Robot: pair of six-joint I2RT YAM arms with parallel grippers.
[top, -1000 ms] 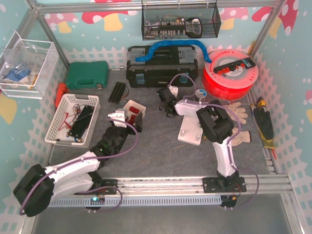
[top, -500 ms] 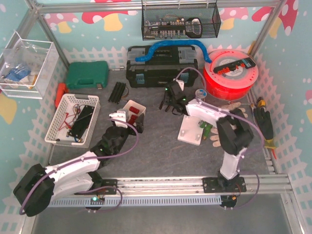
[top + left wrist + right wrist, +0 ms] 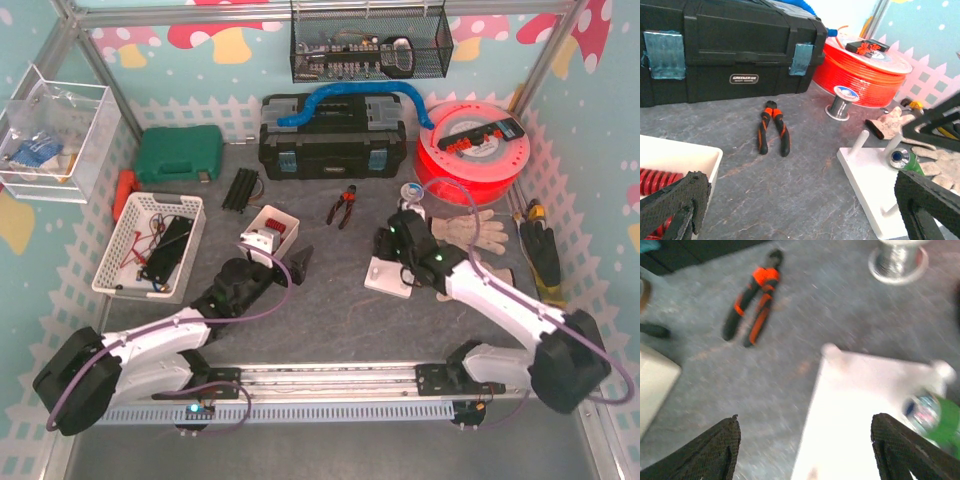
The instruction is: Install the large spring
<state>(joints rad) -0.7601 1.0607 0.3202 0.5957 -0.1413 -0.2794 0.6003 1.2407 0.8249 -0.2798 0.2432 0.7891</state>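
Right claw (image 3: pixel 802 440): jaws parted, nothing held. It is now hung over the white peg base (image 3: pixel 383 280), drawn back from the pliers (image 3: pixel 342 207), which are left lying on the tabletop (image 3: pixel 330 300) farther off.

Left claw (image 3: pixel 800 192): spread wide, empty, slightly shifted, held just beside the white box (image 3: pixel 281 212).

The large spring (image 3: pixel 657 180), red, is seen lying in that box, not yet picked.

Judged: the pliers are set aside and both claws freed; spring pickup is still to be done.
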